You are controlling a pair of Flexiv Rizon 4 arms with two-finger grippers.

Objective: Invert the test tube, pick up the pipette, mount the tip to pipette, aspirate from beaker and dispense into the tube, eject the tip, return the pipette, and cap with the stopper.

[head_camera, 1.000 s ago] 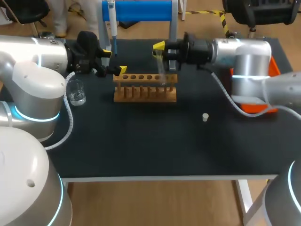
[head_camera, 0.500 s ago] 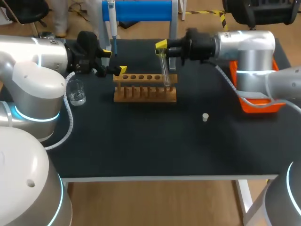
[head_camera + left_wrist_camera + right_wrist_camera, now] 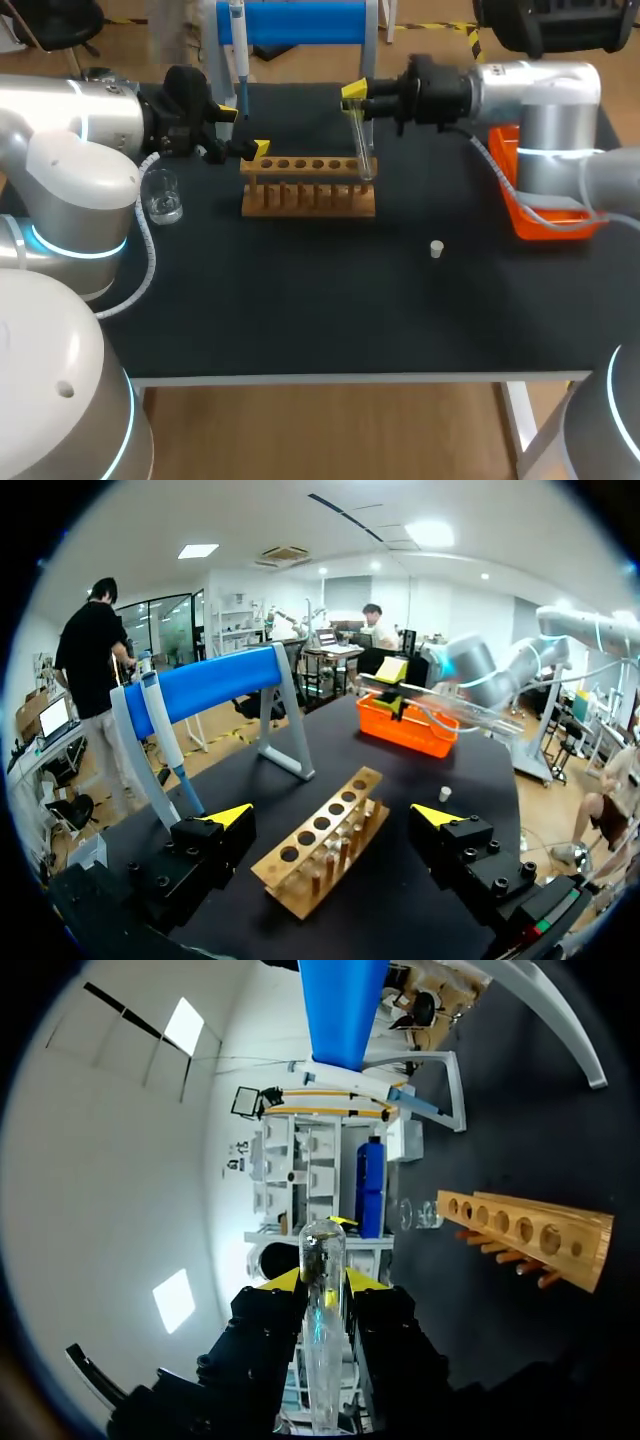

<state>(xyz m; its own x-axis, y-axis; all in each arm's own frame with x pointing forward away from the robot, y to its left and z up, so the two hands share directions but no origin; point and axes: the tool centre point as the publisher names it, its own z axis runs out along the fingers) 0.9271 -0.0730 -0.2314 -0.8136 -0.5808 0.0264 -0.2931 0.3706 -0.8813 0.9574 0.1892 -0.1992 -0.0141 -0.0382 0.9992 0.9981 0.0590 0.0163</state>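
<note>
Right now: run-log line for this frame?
right gripper: shut on test tube, out of rack | left gripper: open by rack | pipette: on stand

My table (image 3: 300, 310) has a black top. A wooden rack (image 3: 309, 187) stands toward its far side, with a glass beaker (image 3: 162, 196) near it on my left. A white stopper (image 3: 437, 249) lies alone, right of the rack and nearer me. An orange tray (image 3: 545, 218) sits at the right edge, and a blue stand (image 3: 300, 22) at the far edge.
</note>
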